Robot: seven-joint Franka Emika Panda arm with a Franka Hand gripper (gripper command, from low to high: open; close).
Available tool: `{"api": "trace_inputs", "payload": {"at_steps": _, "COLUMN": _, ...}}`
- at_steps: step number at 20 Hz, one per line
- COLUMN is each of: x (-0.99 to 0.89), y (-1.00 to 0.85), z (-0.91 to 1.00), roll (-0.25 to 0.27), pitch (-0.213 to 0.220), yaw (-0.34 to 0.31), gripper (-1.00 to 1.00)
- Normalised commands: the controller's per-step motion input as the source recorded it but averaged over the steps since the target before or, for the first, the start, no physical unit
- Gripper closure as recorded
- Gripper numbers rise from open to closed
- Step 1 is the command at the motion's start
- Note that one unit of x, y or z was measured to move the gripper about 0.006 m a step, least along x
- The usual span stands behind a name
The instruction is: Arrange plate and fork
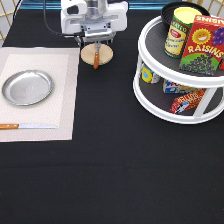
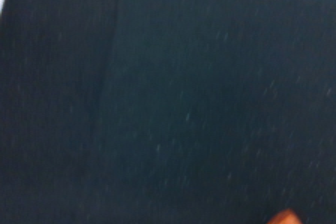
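Observation:
My gripper (image 1: 96,44) is at the exterior view's top centre, right over the small tan wooden disc (image 1: 106,56). It is open above the metal end of the fork (image 1: 96,59), whose brown wooden handle points toward the exterior view's bottom across the disc. I cannot tell whether the fork is lifted off the disc. The round silver plate (image 1: 27,87) lies on the pale placemat (image 1: 60,100) at the exterior view's left, apart from the gripper. The wrist view shows dark tablecloth and a small orange-brown tip (image 2: 285,216).
A wooden-handled knife (image 1: 25,126) lies along the placemat's lower edge. A white two-tier turntable (image 1: 150,97) stands at the exterior view's right with a can (image 1: 181,31), a raisins box (image 1: 204,45) and packets on it. Black cloth covers the table.

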Motion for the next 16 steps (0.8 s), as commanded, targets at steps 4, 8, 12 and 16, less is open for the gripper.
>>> {"api": "trace_inputs", "payload": {"at_steps": 4, "x": -0.25, "y": -0.11, "z": -0.37, "roll": 0.023, "pitch": 0.065, "yaw": -0.002, "gripper": -1.0}}
{"api": "trace_inputs", "payload": {"at_steps": 8, "x": -0.14, "y": -0.06, "z": -0.4, "roll": 0.0, "pitch": 0.054, "yaw": -0.005, "gripper": -1.0}}
{"api": "trace_inputs", "payload": {"at_steps": 12, "x": -0.32, "y": 0.0, "z": -0.31, "roll": 0.0, "pitch": 0.042, "yaw": -0.005, "gripper": -1.0}}
{"api": "trace_inputs", "payload": {"at_steps": 16, "x": -0.28, "y": 0.0, "z": -0.24, "roll": 0.0, "pitch": 0.034, "yaw": -0.019, "gripper": -1.0}}
